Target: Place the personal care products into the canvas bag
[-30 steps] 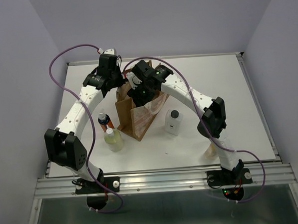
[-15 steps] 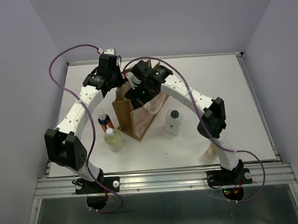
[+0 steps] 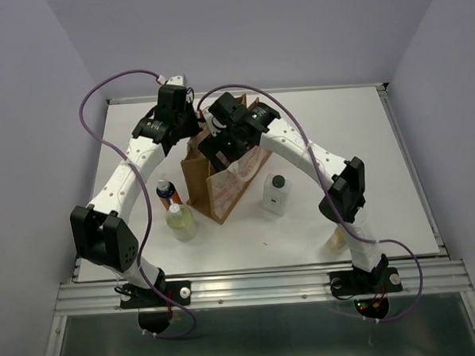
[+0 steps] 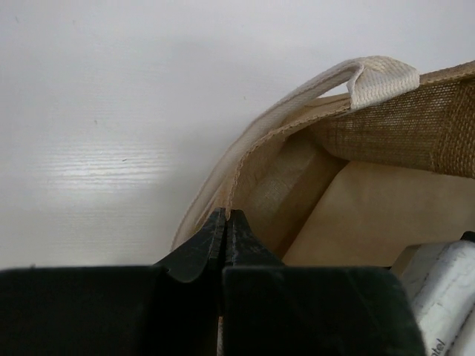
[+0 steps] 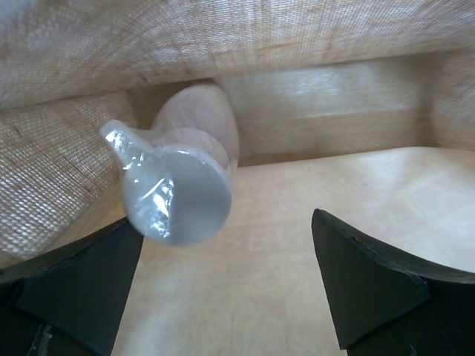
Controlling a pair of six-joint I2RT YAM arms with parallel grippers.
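The canvas bag (image 3: 219, 179) stands upright mid-table. My left gripper (image 3: 189, 129) is shut on its back rim by the cream strap (image 4: 371, 78), its tips (image 4: 225, 216) pinching the fabric edge. My right gripper (image 3: 225, 147) is at the bag's mouth, open and empty (image 5: 223, 282). Below it, inside the bag, a bottle with a white wrapped cap (image 5: 178, 189) leans against the left wall. Outside, left of the bag, stand the orange bottle (image 3: 166, 191) and the pale yellow-green bottle (image 3: 179, 221). The white square bottle (image 3: 276, 193) stands to the right.
A tan bottle (image 3: 334, 238) shows partly behind my right arm near the front edge. The bag's woven walls (image 5: 223, 37) close round my right fingers (image 5: 371, 282). A piece of my right arm (image 4: 445, 289) shows in the left wrist view.
My right wrist has shifted slightly up and back over the bag's mouth and its elbow has moved a little right. The left arm and the outside bottles have not moved.
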